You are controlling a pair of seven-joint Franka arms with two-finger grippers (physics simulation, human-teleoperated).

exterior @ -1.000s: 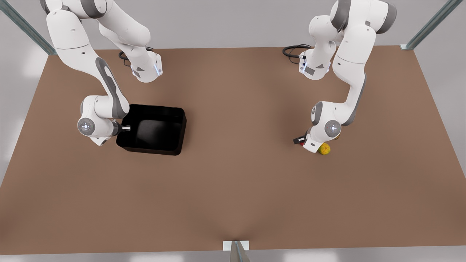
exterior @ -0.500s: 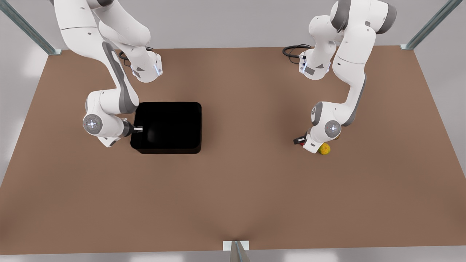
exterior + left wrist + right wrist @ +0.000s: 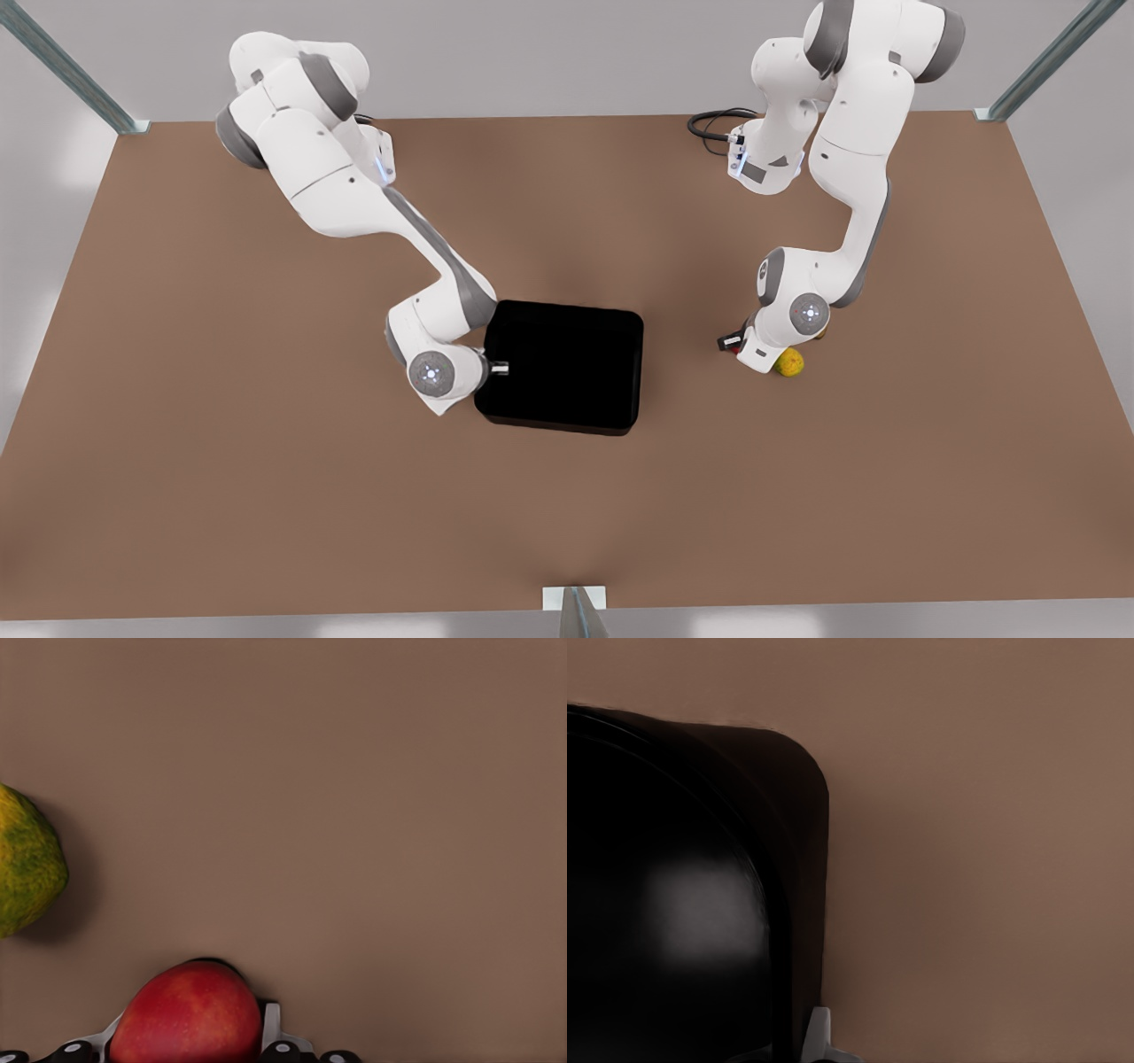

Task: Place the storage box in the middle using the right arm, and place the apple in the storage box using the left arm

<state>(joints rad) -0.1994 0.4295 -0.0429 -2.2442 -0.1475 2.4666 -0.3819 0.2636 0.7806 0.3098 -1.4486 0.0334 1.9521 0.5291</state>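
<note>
Brown surface [image 3: 266,496] fills the frame under two white arms. Left of centre in the front view, the right pincer [image 3: 498,367] is clamped on the near wall of the box [image 3: 567,368], which sits about mid-frame. Toward the front view's right, the left pincer [image 3: 732,344] is closed around the apple [image 3: 188,1017], low over the surface, with a yellow-green fruit [image 3: 789,361] just beside it.

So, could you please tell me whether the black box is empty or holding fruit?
Empty: the storage box shows bare black inside, and the apple sits between the left gripper fingers.
</note>
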